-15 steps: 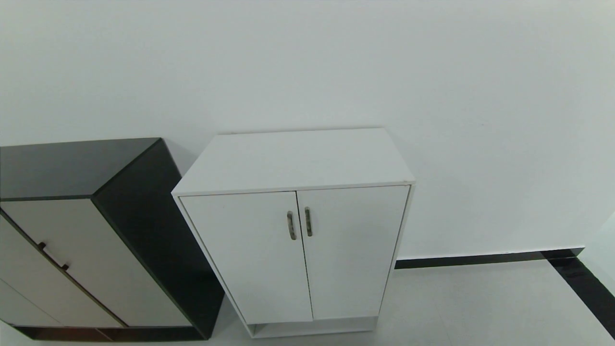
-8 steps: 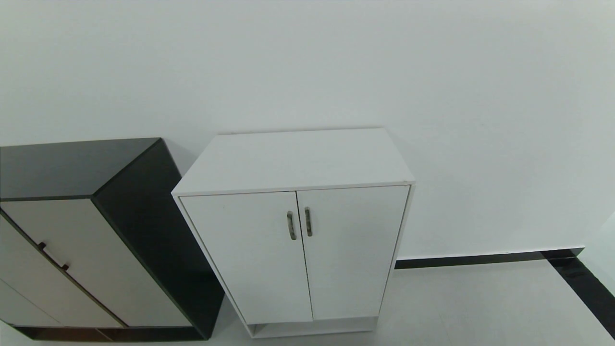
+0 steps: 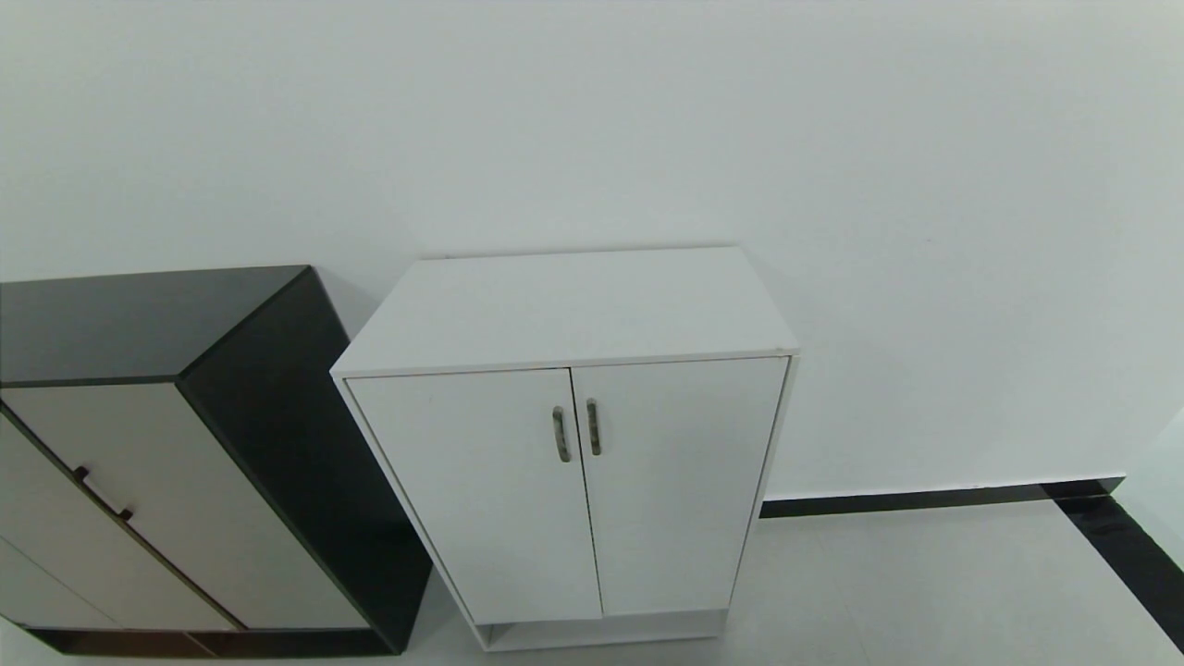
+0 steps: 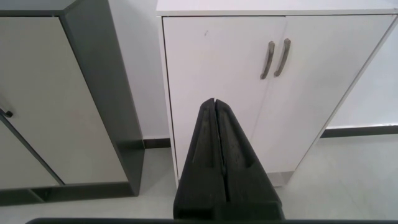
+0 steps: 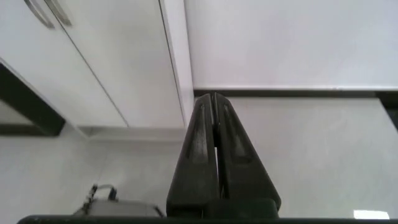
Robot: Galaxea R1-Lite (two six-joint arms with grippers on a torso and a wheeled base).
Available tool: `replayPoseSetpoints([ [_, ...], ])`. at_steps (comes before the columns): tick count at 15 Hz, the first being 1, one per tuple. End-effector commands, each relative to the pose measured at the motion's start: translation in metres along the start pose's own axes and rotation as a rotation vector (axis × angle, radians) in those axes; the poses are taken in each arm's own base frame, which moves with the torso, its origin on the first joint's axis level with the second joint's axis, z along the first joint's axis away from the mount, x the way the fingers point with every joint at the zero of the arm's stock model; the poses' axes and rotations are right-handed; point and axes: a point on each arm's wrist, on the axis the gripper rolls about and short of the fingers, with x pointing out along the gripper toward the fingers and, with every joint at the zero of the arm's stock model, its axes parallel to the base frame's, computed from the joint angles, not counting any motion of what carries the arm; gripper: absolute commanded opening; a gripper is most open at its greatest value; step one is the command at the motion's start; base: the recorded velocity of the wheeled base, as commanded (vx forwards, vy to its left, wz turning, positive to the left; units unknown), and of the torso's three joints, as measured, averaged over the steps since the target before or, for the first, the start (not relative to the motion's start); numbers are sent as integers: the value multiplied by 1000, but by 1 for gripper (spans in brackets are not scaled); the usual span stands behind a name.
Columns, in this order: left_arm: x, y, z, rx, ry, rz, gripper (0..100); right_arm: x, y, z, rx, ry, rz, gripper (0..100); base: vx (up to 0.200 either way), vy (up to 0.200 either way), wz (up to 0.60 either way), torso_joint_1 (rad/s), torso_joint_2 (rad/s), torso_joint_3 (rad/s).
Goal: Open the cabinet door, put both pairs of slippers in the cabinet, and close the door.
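White cabinet [image 3: 573, 310] smooth matt laminate, door handles [image 3: 561, 434] dull brushed metal, black cabinet [image 3: 129, 319] glossy, floor [image 3: 925, 592] smooth with slight sheen.

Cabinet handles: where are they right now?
In the head view, the two handles sit side by side at the white cabinet's centre seam, right of the black cabinet.

bare test room: plain white wall [image 3: 592, 120], white cabinet [image 3: 573, 425], black cabinet [image 3: 185, 444], pale floor [image 3: 925, 592].
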Motion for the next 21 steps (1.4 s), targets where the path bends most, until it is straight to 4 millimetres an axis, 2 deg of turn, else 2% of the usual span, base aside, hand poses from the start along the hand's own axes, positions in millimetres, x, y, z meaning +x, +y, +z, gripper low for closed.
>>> replayPoseSetpoints([
  [1, 0, 0, 0, 0, 1, 0, 0, -4, 0, -1, 0, -59, -4, 0, 0, 0, 0, 0, 0, 0],
  [7, 0, 0, 0, 0, 1, 0, 0, -2, 1, -1, 6, -30, -57, 0, 0, 0, 0, 0, 0, 0],
  [13, 0, 0, 0, 0, 1, 0, 0, -11, 2, -4, -1, -154, -90, 0, 0, 0, 0, 0, 0, 0],
  [21, 0, 0, 0, 6, 1, 1, 0, -11, 2, -4, 10, -157, -91, 0, 0, 0, 0, 0, 0, 0],
])
